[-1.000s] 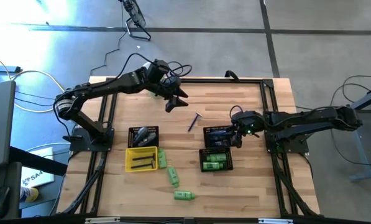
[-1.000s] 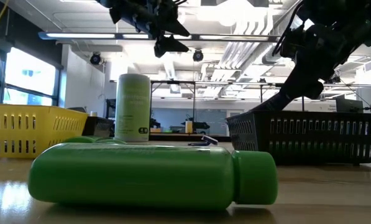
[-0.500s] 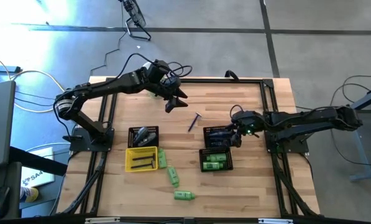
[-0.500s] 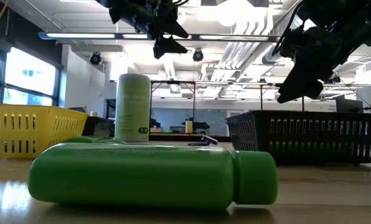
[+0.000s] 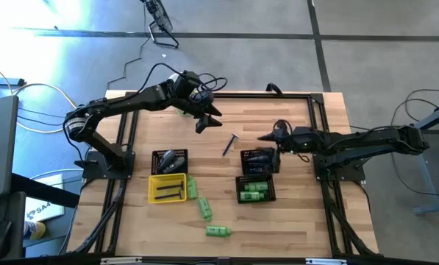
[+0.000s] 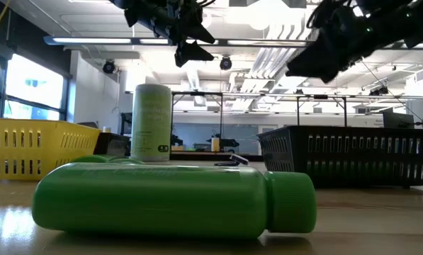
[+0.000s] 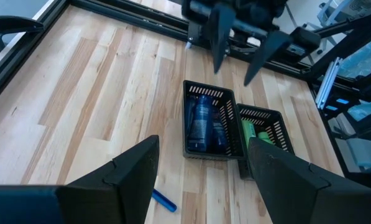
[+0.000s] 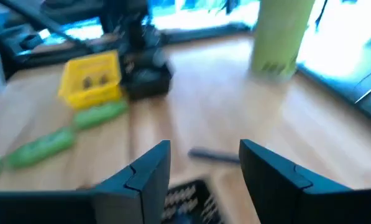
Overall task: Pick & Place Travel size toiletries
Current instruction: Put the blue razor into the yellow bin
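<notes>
Sorting is what's going on here, judging by the layout: the bluish and dark tubes (image 7: 202,121) are sitting in one black mesh basket (image 5: 259,161), green bottles (image 5: 254,190) are packed into a second basket (image 5: 255,191) right next to it, and a few more green bottles (image 5: 218,231) are lying loose on the wooden table (image 5: 278,118) between the two basket groups, so I'm guessing those are waiting their turn. Over on the left side, a yellow tray (image 5: 167,188) and another black basket (image 5: 170,161) are holding dark items, which looks like colour-based grouping too. The right gripper (image 5: 266,137) is hovering just past the far edge of the blue-tube basket with its fingers spread apart and nothing between them, pointing toward a small blue stick-like item (image 5: 230,143) lying on the bare wood nearby; probably the next pick. The left gripper (image 5: 207,118) is hanging high over the far part of the table, jaws parted and empty as well, looking parked. A tall pale-green canister (image 6: 151,122) is standing upright near it. The surface is light butcher-block wood in a black frame, and the room behind is an open workshop with ceiling light strips.
</notes>
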Controlling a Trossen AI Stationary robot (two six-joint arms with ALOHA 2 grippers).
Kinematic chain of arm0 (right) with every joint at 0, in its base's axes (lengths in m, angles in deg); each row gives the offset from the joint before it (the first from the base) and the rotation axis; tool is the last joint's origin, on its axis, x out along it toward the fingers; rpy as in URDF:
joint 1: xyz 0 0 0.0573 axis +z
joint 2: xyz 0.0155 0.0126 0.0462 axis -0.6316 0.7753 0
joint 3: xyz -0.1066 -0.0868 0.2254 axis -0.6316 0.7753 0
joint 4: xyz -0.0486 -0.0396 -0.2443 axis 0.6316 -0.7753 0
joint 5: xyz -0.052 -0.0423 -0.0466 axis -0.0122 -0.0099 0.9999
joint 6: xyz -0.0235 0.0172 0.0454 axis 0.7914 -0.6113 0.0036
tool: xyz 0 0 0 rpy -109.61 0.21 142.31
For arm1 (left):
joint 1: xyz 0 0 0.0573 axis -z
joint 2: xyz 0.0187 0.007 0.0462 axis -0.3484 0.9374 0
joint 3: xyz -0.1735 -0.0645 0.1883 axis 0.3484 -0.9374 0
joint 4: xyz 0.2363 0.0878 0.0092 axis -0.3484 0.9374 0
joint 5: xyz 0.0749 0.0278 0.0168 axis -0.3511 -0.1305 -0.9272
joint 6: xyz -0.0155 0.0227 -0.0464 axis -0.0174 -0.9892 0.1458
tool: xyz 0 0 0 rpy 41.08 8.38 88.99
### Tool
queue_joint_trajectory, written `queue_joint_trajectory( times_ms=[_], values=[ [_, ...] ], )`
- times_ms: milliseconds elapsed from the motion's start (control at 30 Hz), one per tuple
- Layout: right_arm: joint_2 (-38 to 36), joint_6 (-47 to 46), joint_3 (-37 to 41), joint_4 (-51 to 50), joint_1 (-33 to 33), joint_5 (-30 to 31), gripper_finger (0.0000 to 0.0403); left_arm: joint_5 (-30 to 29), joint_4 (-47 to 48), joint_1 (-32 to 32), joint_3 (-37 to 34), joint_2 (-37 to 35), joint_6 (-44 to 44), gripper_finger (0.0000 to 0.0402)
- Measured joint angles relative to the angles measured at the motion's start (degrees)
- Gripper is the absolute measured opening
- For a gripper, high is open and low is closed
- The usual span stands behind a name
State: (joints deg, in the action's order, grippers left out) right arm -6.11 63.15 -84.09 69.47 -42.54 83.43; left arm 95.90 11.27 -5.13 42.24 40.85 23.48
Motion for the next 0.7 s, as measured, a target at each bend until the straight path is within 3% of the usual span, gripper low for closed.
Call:
queue_joint_trajectory(
  times_ms=[233,400,700],
  values=[
    [-0.02,9.74,0.0,9.04,-0.13,11.59,0.0184,0.03,0.01,-0.02,0.0,0.0,0.0,0.0244],
    [-0.05,10.95,0.0,10.18,-1.85,9.26,0.0157,0.03,0.0,-0.01,0.0,0.0,0.0,0.0244],
    [-0.04,11.1,0.0,12.25,-6.7,3.34,0.0035,-1.35,0.0,0.02,0.0,0.0,0.27,0.0244]
  ],
)
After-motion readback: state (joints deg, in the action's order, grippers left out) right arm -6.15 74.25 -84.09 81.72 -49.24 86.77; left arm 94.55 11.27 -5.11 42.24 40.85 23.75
